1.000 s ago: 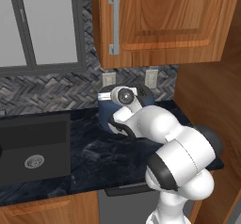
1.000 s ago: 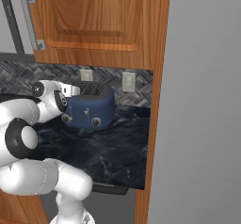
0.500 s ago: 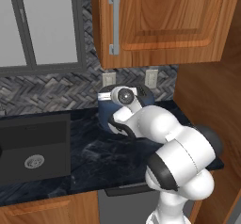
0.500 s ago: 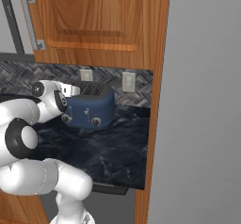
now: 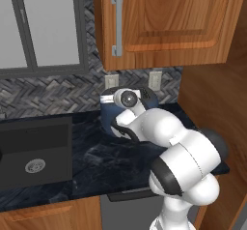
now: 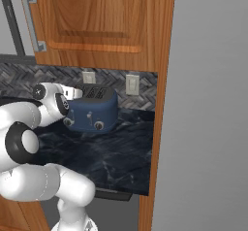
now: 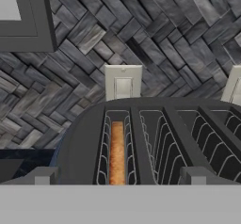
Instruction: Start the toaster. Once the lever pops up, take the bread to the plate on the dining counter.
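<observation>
The dark-blue toaster (image 6: 93,111) stands on the black worktop against the herringbone wall. In the hand view I look down onto the toaster's black top (image 7: 155,124), and a golden-brown bread (image 7: 116,153) slice sits deep in the leftmost slot. My gripper (image 7: 117,178) hovers just above and in front of that slot, open wide, its fingertips (image 7: 43,176) straddling the bread slot with nothing between them. From the right base view the gripper (image 6: 77,93) hangs at the toaster's upper left corner. My arm hides most of the toaster (image 5: 107,117) in the left base view. The plate and the dining counter are out of view.
A sink (image 5: 34,151) is set in the worktop (image 6: 111,157) to the left. A wooden upper cabinet (image 5: 164,21) hangs close over the toaster. Two wall outlets (image 7: 123,82) sit behind it. A wooden side panel (image 6: 160,104) and grey wall close the right side.
</observation>
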Motion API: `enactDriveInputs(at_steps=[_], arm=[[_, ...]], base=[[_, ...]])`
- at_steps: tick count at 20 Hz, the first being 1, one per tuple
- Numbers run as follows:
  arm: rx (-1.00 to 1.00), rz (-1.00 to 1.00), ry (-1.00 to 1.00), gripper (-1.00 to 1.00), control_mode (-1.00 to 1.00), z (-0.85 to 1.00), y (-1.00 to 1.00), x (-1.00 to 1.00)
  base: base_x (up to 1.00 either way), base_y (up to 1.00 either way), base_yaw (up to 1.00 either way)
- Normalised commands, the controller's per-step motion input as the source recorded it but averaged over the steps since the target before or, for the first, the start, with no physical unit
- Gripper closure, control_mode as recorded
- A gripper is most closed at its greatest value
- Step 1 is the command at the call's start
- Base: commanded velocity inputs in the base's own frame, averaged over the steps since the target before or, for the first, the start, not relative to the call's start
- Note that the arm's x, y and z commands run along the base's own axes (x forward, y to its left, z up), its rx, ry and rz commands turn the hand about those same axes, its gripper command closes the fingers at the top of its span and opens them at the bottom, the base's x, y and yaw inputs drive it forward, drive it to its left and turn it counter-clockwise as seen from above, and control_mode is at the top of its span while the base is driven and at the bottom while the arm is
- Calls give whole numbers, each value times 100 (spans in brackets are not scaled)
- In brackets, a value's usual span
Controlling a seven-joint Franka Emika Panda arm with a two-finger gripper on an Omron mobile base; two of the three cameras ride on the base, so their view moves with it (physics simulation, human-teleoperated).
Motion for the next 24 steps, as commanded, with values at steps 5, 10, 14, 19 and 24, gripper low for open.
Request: enactDriveInputs(at_steps=[5,10,14,19,24], arm=[[0,0,0,-100,-100,0,0,0],[0,0,0,-100,-100,0,0,0],[0,0,0,-100,-100,0,0,0],[0,0,0,-100,-100,0,0,0],[0,0,0,-100,-100,0,0,0]], base=[[0,0,0],[0,0,0],[0,0,0],[0,0,0],[0,0,0]])
